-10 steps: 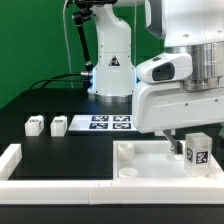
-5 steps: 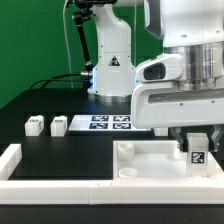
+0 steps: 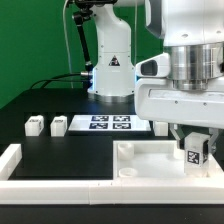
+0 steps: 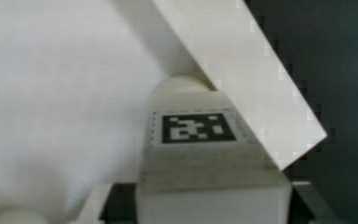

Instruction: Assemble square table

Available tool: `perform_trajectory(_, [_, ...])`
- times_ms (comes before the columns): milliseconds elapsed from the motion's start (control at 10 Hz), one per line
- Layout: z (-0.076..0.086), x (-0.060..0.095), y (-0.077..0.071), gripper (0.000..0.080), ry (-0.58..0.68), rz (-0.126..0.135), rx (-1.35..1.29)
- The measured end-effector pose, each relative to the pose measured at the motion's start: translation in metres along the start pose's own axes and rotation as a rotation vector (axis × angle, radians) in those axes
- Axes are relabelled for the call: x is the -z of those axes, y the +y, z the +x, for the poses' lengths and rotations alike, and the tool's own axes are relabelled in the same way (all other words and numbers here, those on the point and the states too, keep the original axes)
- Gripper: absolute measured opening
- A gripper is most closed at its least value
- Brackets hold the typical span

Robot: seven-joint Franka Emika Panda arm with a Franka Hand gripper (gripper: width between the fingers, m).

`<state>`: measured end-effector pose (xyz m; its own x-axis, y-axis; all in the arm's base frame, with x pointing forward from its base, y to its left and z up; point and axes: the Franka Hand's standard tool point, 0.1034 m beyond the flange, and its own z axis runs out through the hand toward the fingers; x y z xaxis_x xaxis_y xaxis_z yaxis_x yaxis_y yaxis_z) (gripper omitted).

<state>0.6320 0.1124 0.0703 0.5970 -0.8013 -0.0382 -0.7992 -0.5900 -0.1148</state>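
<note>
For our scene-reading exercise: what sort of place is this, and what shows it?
Probably a robotics lab bench: a robot arm at a black table, a green backdrop, and a marker board beside tagged white blocks.

The white plastic square tabletop panel (image 3: 150, 160) ends just inside your exterior view's right edge; the small white tagged block leg (image 3: 196, 152) hides some.

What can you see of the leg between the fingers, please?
The leg is a small white block, plastic by its look, with a black-and-white tag on one face. It sits slightly tilted, clamped between the fingers, at the tabletop, by its corner on the exterior view's right; whether they touch is unclear.
</note>
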Motion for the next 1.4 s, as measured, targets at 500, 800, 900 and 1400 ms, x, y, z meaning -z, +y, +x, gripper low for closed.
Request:
perform_trajectory(500, [-0.0054,-0.0002,-0.0004,0.029,-0.062,0.0,-0.504])
perform_trajectory(800, [-0.0053,-0.0003,-0.0006,0.0291,-0.06,0.002,-0.635])
perform_trajectory(900, [-0.0052,-0.0003,-0.0006,0.0291,-0.063,0.003,-0.687])
perform_trajectory(1400, [-0.0021,0.0004,0.001,0.0291,-0.111,0.027,-0.996])
